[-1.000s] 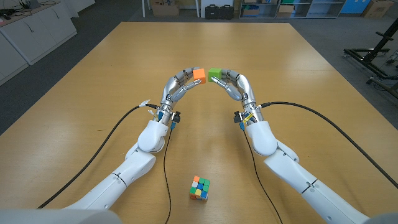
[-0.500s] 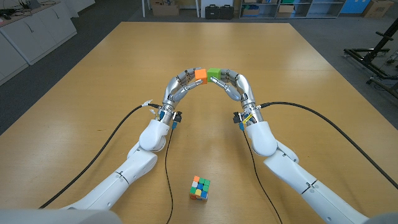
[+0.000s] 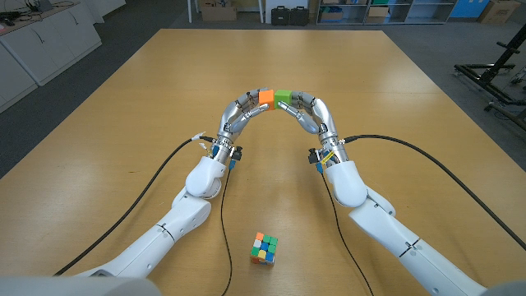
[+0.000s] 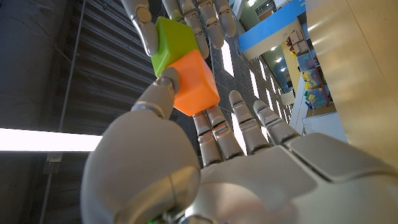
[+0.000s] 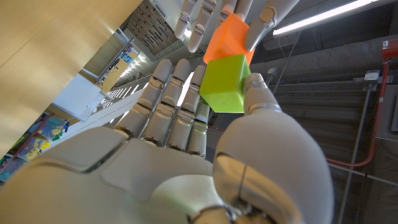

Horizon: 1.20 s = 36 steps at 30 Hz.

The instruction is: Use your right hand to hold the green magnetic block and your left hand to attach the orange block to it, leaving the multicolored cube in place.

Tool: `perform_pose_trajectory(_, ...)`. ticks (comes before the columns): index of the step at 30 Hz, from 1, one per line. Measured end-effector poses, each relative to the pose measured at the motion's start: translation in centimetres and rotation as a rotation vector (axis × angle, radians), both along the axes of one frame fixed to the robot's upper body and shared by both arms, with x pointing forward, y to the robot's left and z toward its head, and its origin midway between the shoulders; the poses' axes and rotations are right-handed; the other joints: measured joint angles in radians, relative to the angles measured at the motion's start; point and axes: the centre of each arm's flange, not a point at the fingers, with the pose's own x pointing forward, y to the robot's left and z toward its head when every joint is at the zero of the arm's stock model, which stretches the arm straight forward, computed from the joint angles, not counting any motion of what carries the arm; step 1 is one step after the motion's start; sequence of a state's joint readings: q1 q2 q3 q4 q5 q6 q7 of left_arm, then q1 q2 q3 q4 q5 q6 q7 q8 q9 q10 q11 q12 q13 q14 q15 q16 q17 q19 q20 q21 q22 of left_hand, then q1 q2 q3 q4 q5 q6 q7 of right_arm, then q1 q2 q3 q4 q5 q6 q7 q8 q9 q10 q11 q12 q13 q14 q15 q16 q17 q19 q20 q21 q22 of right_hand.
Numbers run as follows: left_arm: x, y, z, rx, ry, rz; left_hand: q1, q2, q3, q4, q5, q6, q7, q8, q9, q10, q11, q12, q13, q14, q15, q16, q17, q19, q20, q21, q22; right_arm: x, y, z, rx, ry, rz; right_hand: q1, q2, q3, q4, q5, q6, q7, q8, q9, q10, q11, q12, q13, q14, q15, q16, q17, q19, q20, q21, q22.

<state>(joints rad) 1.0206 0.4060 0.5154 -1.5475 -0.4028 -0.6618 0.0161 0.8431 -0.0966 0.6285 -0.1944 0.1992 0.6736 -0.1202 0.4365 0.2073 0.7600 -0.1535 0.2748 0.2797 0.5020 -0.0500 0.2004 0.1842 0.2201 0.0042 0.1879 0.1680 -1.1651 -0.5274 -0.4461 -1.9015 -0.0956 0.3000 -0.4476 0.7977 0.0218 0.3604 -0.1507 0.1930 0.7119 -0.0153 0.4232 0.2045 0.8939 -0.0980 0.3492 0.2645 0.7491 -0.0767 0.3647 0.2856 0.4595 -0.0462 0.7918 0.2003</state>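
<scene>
The orange block [image 3: 266,97] and the green block [image 3: 283,96] are held up above the middle of the table, touching face to face. My left hand [image 3: 239,114] pinches the orange block [image 4: 194,83] between thumb and fingers. From the other side, my right hand [image 3: 310,113] pinches the green block [image 5: 226,84] the same way. In each wrist view the other hand's fingertips reach in around the joined pair: green block [image 4: 175,38], orange block [image 5: 228,36]. The multicolored cube [image 3: 264,247] sits on the table near the front edge, between my forearms.
Black cables [image 3: 152,181] trail from both wrists across the wooden table [image 3: 148,99]. Cabinets [image 3: 41,41] stand at the far left, boxes and cases along the back wall, and a black stand [image 3: 493,78] at the right.
My left hand has carried the orange block rightward, closing the small gap until it meets the green block. The right hand and the cube have stayed put.
</scene>
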Motion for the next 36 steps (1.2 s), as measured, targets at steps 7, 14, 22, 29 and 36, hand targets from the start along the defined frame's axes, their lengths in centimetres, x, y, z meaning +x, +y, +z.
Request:
perform_pose_trajectory(7, -0.05, -0.19, -0.10, 0.013, 0.002, -0.023, 0.000, 0.000, -0.004, 0.004, -0.001, 0.000, 0.000, 0.000, 0.000, 0.000, 0.000, 0.000, 0.005, 0.009, 0.002, 0.000, 0.000, -0.005, -0.005, 0.000, 0.000, 0.09, 0.16, 0.01, -0.004, 0.002, 0.004, 0.000, 0.000, -0.003, 0.003, -0.001, 0.001, 0.001, 0.002, 0.000, 0.013, -0.013, 0.000, -0.005, 0.000, 0.000, 0.000, 0.005, 0.000, 0.000, 0.002, 0.000)
perform_pose_trajectory(14, -0.11, -0.16, -0.14, 0.025, 0.003, -0.039, -0.034, -0.005, -0.018, 0.018, -0.001, -0.005, -0.005, -0.013, 0.000, 0.000, 0.000, -0.020, 0.006, 0.001, 0.002, -0.005, 0.000, -0.014, 0.003, 0.000, 0.000, 0.11, 0.35, 0.04, -0.007, 0.002, 0.009, 0.000, 0.000, -0.004, 0.004, -0.002, 0.001, 0.001, 0.004, 0.000, 0.020, -0.013, 0.000, -0.007, 0.001, -0.001, 0.000, 0.005, 0.000, 0.000, 0.004, 0.000)
perform_pose_trajectory(22, -0.28, -0.20, -0.14, 0.040, -0.001, -0.052, -0.213, -0.013, -0.049, 0.055, -0.011, -0.058, -0.028, -0.061, 0.002, -0.033, -0.045, -0.063, 0.015, -0.051, 0.004, -0.012, 0.000, -0.043, 0.040, 0.000, 0.000, 0.19, 0.58, -0.13, -0.019, 0.010, 0.010, 0.000, 0.000, -0.005, 0.005, -0.001, 0.003, 0.004, 0.011, 0.000, 0.020, -0.013, 0.000, -0.004, 0.004, -0.004, 0.000, 0.005, 0.000, 0.000, 0.004, 0.000)
perform_pose_trajectory(29, -0.39, -0.52, -0.41, 0.068, 0.002, -0.070, -0.317, -0.040, -0.090, 0.064, -0.019, -0.166, 0.004, -0.117, 0.003, -0.135, -0.006, -0.077, 0.022, -0.103, 0.006, -0.012, 0.005, -0.067, 0.072, 0.000, 0.002, 0.20, 0.77, -0.26, -0.029, 0.014, 0.012, -0.001, 0.001, -0.005, 0.006, 0.004, 0.007, 0.007, 0.010, -0.003, 0.022, -0.011, 0.000, -0.002, 0.004, -0.004, 0.000, 0.005, 0.000, 0.000, 0.004, 0.000)
perform_pose_trajectory(36, -0.31, -0.55, -0.48, 0.083, 0.007, -0.075, -0.371, -0.065, -0.112, 0.062, -0.019, -0.232, 0.026, -0.148, 0.005, -0.197, 0.018, -0.084, 0.026, -0.135, 0.006, -0.012, 0.005, -0.082, 0.089, 0.000, 0.002, 0.21, 0.58, -0.25, -0.029, 0.015, 0.010, -0.002, 0.002, -0.005, 0.006, 0.004, 0.007, 0.007, 0.008, -0.002, 0.025, -0.008, 0.000, -0.002, 0.004, -0.004, 0.000, 0.005, 0.000, 0.000, 0.004, 0.000)
